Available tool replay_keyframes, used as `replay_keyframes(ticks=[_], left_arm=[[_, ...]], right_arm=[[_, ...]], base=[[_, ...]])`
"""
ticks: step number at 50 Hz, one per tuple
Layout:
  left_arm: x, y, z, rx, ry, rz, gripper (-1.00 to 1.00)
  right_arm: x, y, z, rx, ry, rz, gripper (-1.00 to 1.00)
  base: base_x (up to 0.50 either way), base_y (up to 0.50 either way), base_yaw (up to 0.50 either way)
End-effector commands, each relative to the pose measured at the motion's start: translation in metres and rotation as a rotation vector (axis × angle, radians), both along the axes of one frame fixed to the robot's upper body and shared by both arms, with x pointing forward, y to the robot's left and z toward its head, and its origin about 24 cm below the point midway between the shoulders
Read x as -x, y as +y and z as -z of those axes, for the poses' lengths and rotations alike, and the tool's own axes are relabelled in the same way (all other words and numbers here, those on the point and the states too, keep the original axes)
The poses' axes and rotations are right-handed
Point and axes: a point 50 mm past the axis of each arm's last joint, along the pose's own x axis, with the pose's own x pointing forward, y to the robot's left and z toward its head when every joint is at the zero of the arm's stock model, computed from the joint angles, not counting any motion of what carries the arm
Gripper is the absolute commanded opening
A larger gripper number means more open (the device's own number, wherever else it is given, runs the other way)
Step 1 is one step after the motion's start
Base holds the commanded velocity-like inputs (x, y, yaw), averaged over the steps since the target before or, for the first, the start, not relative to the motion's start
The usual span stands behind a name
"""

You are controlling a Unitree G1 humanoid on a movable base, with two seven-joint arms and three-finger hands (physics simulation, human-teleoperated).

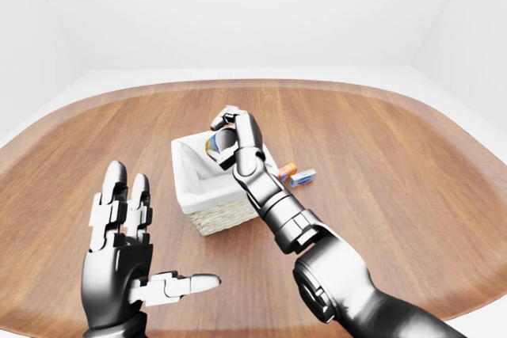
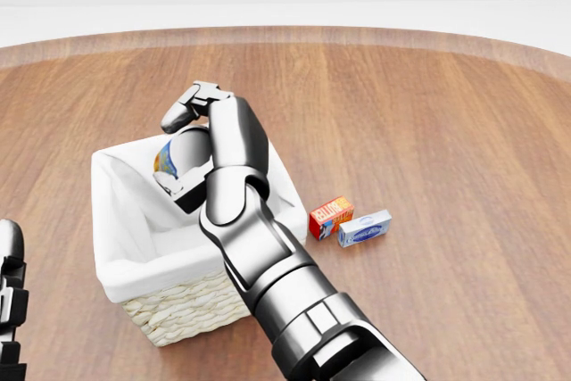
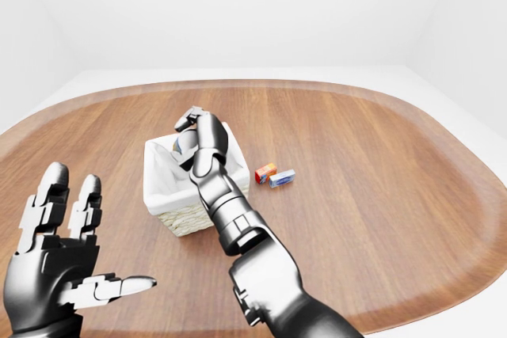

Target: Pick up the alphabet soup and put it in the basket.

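**Soup can over the basket, held in the right robot hand**

Right robot hand (image 2: 192,144) reaches over the white-lined wicker basket (image 2: 125,287), fingers curled round the alphabet soup (image 2: 167,160). Only a sliver of the can shows in the head view: a rounded pale body with a blue and orange label, mostly hidden behind the fingers and wrist. It sits above the basket's inner space, near the upper side of the liner. Whether it touches the liner or the basket floor cannot be told.

Left robot hand (image 1: 123,255) hangs at lower left of the left-eye view, released, fingers spread, thumb out, holding nothing, well apart from the basket.

On the worktop (image 2: 446,113), just right of the basket in the head view, lie a small red-orange box (image 2: 330,217) and a small white and blue box (image 2: 364,228), touching or nearly so.

Handling, as judged:
- Can likely rigid and fairly heavy for its size if full; will not give under squeeze.
- Smooth curved wall, so probably slippery; a grasp across the body with fingers opposed by the thumb seems soundest.
- Not fragile, though a drop could dent it or tip the light basket.
- Basket's cloth liner is soft; likely to cushion the landing.
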Motion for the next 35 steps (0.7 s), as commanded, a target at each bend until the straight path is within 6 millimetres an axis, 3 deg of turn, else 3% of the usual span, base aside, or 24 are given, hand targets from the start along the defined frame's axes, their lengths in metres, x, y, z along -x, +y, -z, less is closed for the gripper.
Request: replay_keyframes(ticks=[1, 29, 30, 33, 35], left_arm=[[0.001, 0.001, -0.002, 0.003, -0.010, 0.000, 1.00], [0.003, 0.003, -0.004, 0.007, -0.020, -0.002, 1.00], [0.004, 0.002, -0.004, 0.007, -0.018, 0.000, 1.00], [0.004, 0.003, -0.004, 0.008, -0.018, 0.000, 1.00], [0.004, 0.003, -0.004, 0.008, -0.017, 0.000, 1.00]], right_arm=[[0.000, 0.004, 0.011, 0.079, 0.034, 0.010, -1.00], [0.008, 0.013, 0.017, 0.132, 0.020, -0.020, -1.00], [0.008, 0.013, 0.018, 0.133, 0.025, -0.019, -0.66], [0.009, 0.014, 0.017, 0.136, 0.016, -0.023, 1.00], [0.010, 0.015, 0.016, 0.135, 0.011, -0.026, 1.00]], base=[[0.00, 0.00, 0.00], [0.00, 0.00, 0.00], [0.00, 0.00, 0.00], [0.00, 0.00, 0.00], [0.00, 0.00, 0.00]])
